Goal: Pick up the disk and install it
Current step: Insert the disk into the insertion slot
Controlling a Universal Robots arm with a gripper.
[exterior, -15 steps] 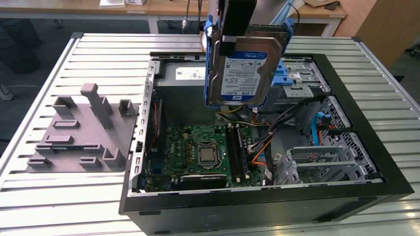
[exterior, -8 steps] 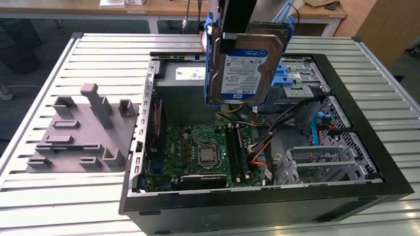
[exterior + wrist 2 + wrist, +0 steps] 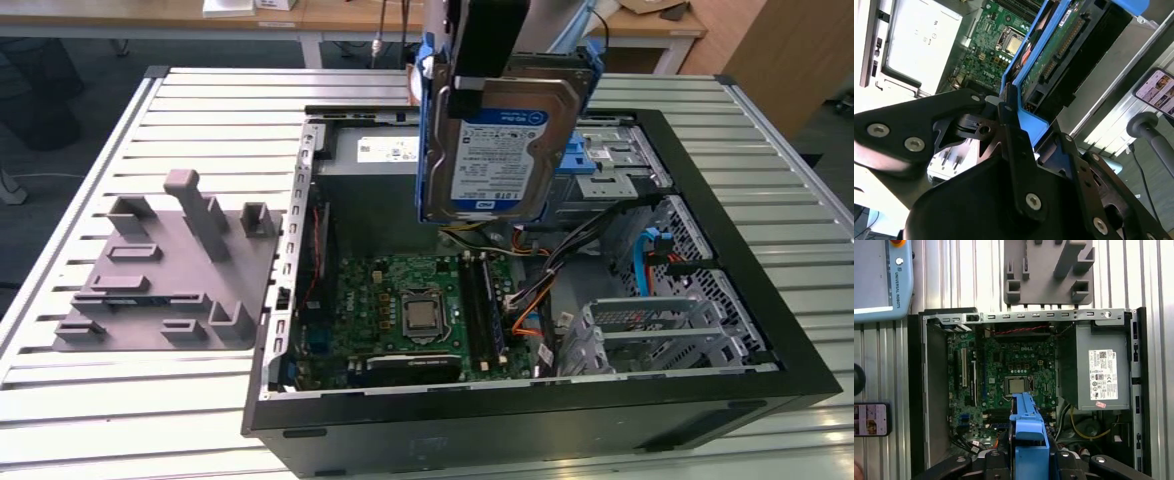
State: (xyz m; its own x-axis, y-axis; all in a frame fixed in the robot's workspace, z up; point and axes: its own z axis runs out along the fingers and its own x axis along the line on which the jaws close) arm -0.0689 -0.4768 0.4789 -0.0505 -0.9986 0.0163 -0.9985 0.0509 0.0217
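Hand [image 3: 1026, 125]: black linkage fingers pressed onto the blue carrier frame of the disk [image 3: 501, 150], pinching it at its upper end. Arm pose: hand pointing down over the open computer case [image 3: 534, 425]. Disk: hanging on edge, label towards the exterior camera, in the air above the case interior and clear of the motherboard [image 3: 400, 310]. Power supply [image 3: 1101, 370]: grey box inside the case. Table [image 3: 134, 420]: slatted metal, carrying the case and, at the exterior view's left, a grey fixture plate [image 3: 160, 280]. Teach pendant [image 3: 879, 280] and phone [image 3: 869, 419]: lying on the table. Room: pale wooden desks [image 3: 334, 20] behind.
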